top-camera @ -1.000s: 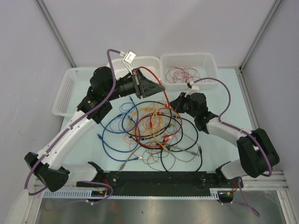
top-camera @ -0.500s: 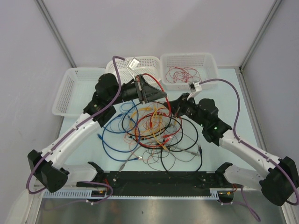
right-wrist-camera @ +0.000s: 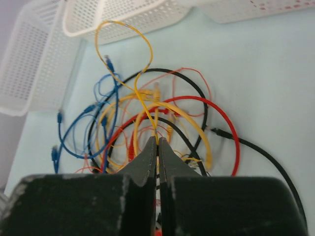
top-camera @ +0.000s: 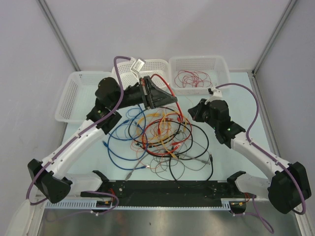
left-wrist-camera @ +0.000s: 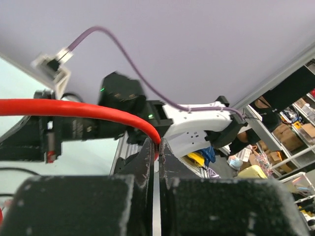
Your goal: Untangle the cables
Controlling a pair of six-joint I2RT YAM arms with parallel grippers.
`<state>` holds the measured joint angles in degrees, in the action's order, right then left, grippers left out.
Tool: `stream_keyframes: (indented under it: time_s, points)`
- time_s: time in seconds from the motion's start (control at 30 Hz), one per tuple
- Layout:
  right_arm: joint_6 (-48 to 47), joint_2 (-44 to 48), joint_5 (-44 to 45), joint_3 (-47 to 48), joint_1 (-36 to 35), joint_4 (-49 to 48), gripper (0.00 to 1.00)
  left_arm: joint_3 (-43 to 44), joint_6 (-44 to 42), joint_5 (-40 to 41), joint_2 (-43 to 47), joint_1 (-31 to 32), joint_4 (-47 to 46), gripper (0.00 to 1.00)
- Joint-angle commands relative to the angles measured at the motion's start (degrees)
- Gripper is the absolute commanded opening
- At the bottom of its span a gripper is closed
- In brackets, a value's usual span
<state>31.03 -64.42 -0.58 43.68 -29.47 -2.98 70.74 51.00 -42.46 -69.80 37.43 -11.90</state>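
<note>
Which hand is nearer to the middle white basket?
Left. The left hand, shut on the red cable, is just at the near right corner of the middle basket. The right hand, shut on a yellow cable, is farther right, by the cable pile.

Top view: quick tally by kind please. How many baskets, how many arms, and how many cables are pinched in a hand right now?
White baskets: 3 (left basket, middle basket, right basket)
Robot arms: 2 (left arm, right arm)
Cables pinched in a hand: 2 (red cable in left hand, yellow cable in right hand)
Total: 7
</note>
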Motion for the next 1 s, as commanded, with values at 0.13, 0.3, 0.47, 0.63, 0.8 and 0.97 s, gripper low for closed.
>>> stream_keyframes:
  time_s: [0.13, 0.3, 0.47, 0.63, 0.8, 0.97]
  points:
    - [0.79, 1.75, 5.23, -2.72, 0.21, 5.79, 0.00, 11.52, -8.72, 9.80, 2.48, -0.69, 10.12, 0.00]
    - [1.05, 9.21, 14.43, -4.57, -4.87, 15.54, 0.00, 16.36, -7.77, 20.64, -3.05, -8.84, 24.02, 0.00]
    - [3.51, 15.20, 20.96, -5.27, -10.07, 25.20, 0.00, 19.86, -7.06, 30.74, -8.85, -14.92, 27.01, 0.00]
    - [4.83, 22.48, 22.38, -7.38, -15.42, 28.12, 0.00, 28.74, -7.93, 34.72, -21.13, -18.27, 30.00, 0.00]
    - [4.84, 26.28, 22.55, -9.84, -16.75, 27.95, 0.00, 39.81, -6.27, 34.99, -32.31, -21.78, 30.18, 0.00]
    - [4.04, 26.02, 21.24, -11.16, -16.85, 26.37, 0.00, 54.66, -4.16, 33.84, -45.39, -23.80, 31.50, 0.00]
